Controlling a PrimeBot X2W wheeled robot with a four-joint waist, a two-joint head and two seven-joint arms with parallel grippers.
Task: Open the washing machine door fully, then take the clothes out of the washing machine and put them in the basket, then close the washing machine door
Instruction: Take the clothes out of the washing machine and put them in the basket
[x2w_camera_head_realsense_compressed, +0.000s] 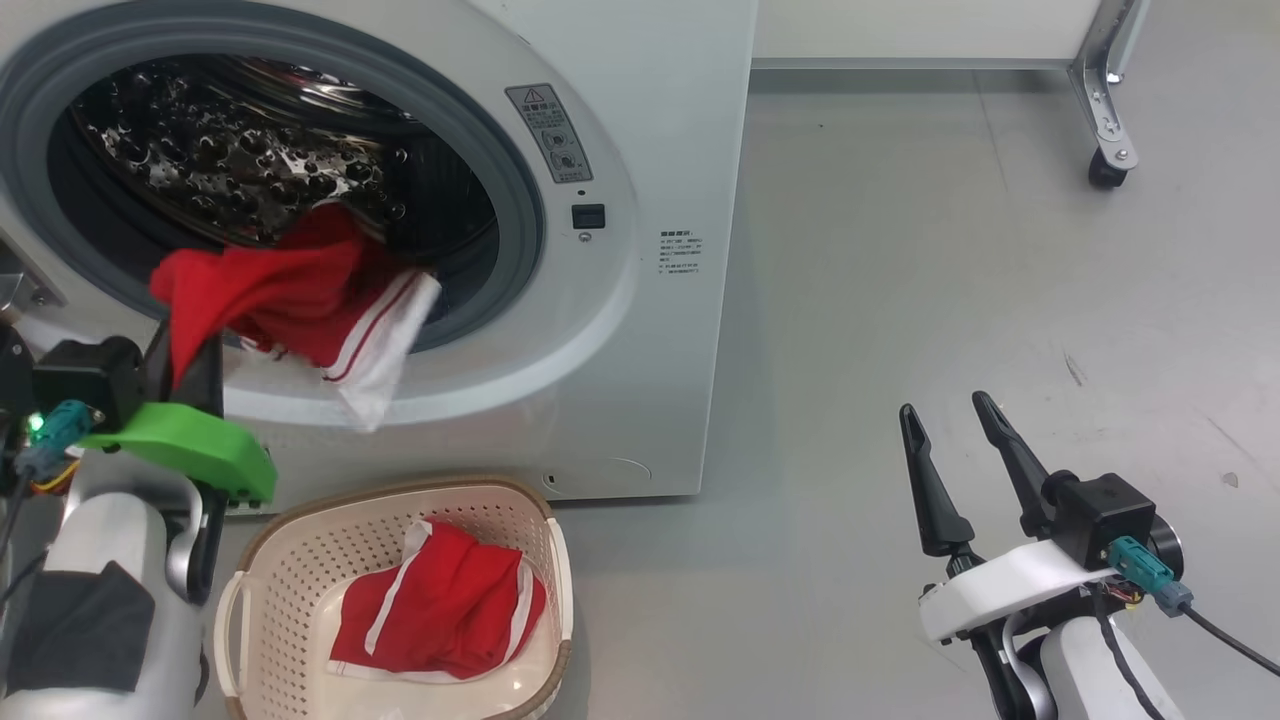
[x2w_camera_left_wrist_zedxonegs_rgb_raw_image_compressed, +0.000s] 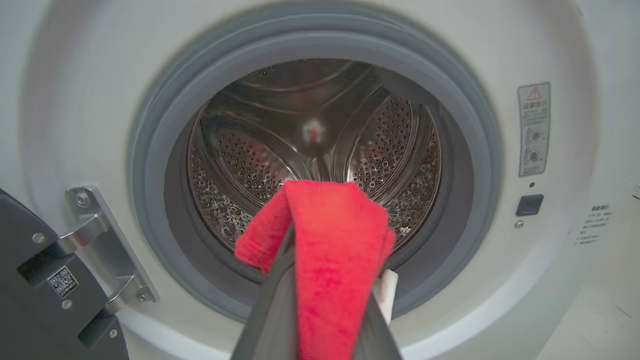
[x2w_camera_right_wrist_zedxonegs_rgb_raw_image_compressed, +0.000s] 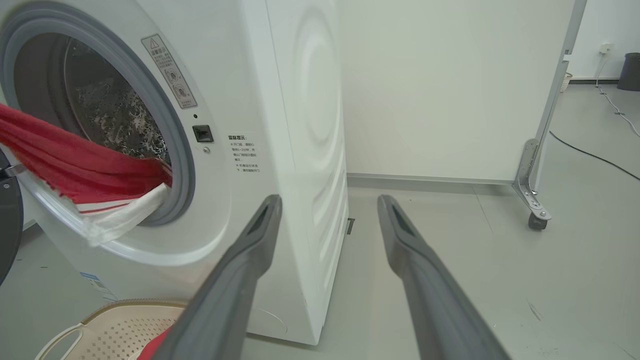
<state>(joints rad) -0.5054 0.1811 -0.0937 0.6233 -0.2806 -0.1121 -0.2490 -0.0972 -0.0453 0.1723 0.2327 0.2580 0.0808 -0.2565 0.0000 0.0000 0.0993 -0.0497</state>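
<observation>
The left claw (x2w_camera_head_realsense_compressed: 185, 360) is clamped tight on a red garment (x2w_camera_head_realsense_compressed: 290, 290) with white trim. It pinches a fold between its two dark fingers just outside the lower left of the drum mouth. From the claw the garment stretches up and to the right, back to the grey rubber rim of the washing machine (x2w_camera_head_realsense_compressed: 660, 150). Its white-striped end hangs down over the machine's white front. The washing machine door (x2w_camera_left_wrist_zedxonegs_rgb_raw_image_compressed: 30, 290) stands swung open at the left on its metal hinge (x2w_camera_left_wrist_zedxonegs_rgb_raw_image_compressed: 95, 240). Below the claw, on the floor (x2w_camera_head_realsense_compressed: 900, 250) close against the machine's front, sits the cream basket (x2w_camera_head_realsense_compressed: 290, 590). Another red garment (x2w_camera_head_realsense_compressed: 440, 610) lies inside it. The right claw (x2w_camera_head_realsense_compressed: 945, 404) hovers above the floor with its fingers spread wide and nothing between them, well apart from the machine on its right.
</observation>
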